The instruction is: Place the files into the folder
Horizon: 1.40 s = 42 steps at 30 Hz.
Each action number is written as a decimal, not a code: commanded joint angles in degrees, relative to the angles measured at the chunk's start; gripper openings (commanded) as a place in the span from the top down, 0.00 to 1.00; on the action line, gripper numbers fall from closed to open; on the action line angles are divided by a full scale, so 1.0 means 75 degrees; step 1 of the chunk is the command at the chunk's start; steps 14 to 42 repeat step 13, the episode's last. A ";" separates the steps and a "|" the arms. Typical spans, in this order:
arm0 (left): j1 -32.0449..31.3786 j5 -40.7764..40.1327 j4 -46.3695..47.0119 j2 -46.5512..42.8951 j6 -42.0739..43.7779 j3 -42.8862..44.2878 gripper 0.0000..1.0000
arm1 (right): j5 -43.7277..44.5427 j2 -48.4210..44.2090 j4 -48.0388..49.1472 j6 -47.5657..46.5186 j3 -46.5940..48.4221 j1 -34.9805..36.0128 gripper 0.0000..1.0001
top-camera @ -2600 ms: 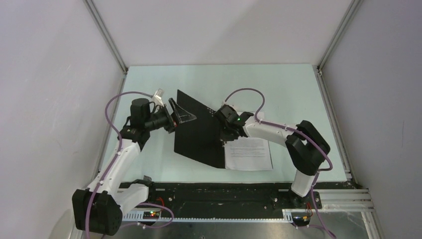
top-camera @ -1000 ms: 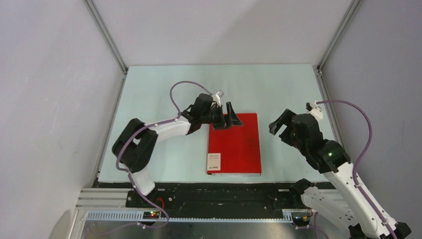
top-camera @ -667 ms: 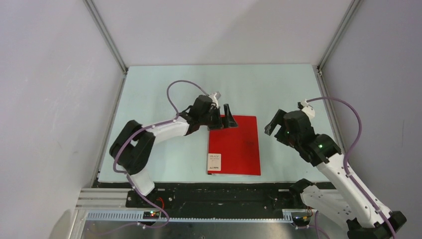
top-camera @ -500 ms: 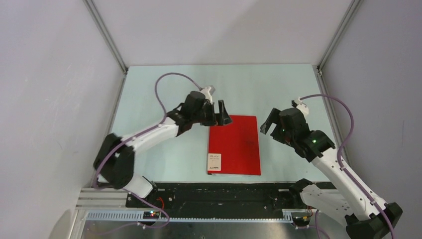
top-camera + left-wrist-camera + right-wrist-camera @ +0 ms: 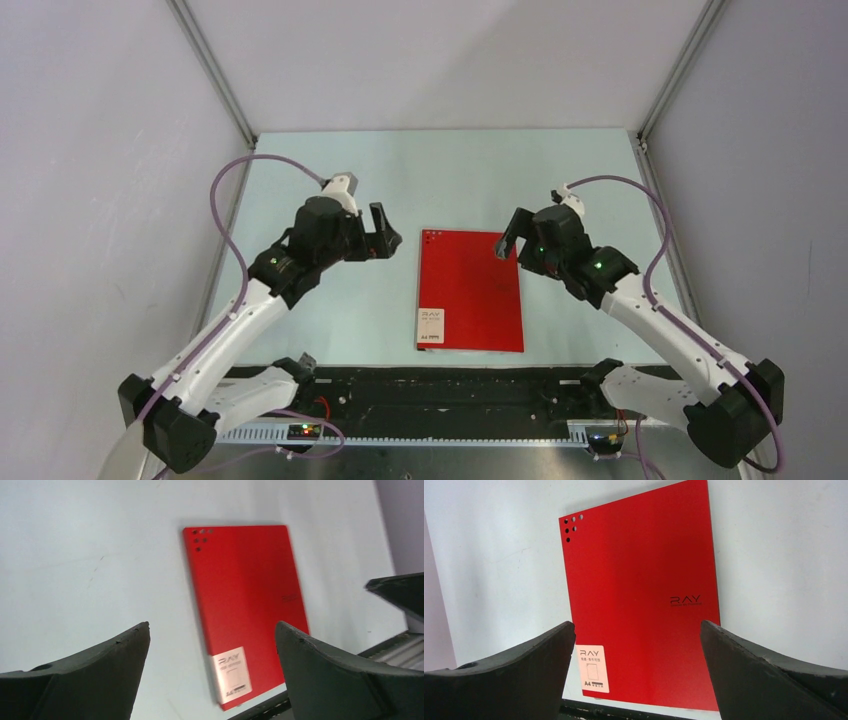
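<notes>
- One red folder [image 5: 470, 290] lies shut and flat. Its near edge, with the white label [image 5: 432, 325], stops just short of the table [image 5: 330, 310] lip and the black rail [image 5: 450, 385], so there is little room to drag it nearer.
- No files show anywhere now. A few seconds ago the black inside lay open with a printed sheet beside it, so I judge the papers are closed inside and the job is about done.
- The left claw [image 5: 383, 238] has drawn back leftward off the folder's far-left corner. It hangs over bare table beside that corner, jaws spread wide and holding nothing.
- The right claw [image 5: 512, 238] has swung in from the right and hovers at the far-right corner, equally wide and empty.
- Farther off, bare table runs to the back wall [image 5: 450, 60]. Both long sides of the folder are also open, so either arm looks free to retreat.
</notes>
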 commanded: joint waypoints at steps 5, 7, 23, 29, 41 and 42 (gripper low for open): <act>0.0245 -0.1118 -0.0548 -0.0310 0.0517 -0.0366 0.00 | -0.0059 0.0431 0.0570 -0.0065 0.0029 0.0220 0.01; 0.0266 -0.1205 -0.0550 -0.0276 0.0552 -0.0338 0.00 | -0.0028 0.0460 0.0573 -0.0105 0.0030 0.0213 0.01; 0.0334 -0.1280 -0.0533 -0.0213 0.0580 -0.0331 0.00 | -0.0072 0.0493 0.0671 -0.0169 0.0030 0.0164 0.01; 0.0334 -0.1280 -0.0533 -0.0213 0.0580 -0.0331 0.00 | -0.0072 0.0493 0.0671 -0.0169 0.0030 0.0164 0.01; 0.0334 -0.1280 -0.0533 -0.0213 0.0580 -0.0331 0.00 | -0.0072 0.0493 0.0671 -0.0169 0.0030 0.0164 0.01; 0.0334 -0.1280 -0.0533 -0.0213 0.0580 -0.0331 0.00 | -0.0072 0.0493 0.0671 -0.0169 0.0030 0.0164 0.01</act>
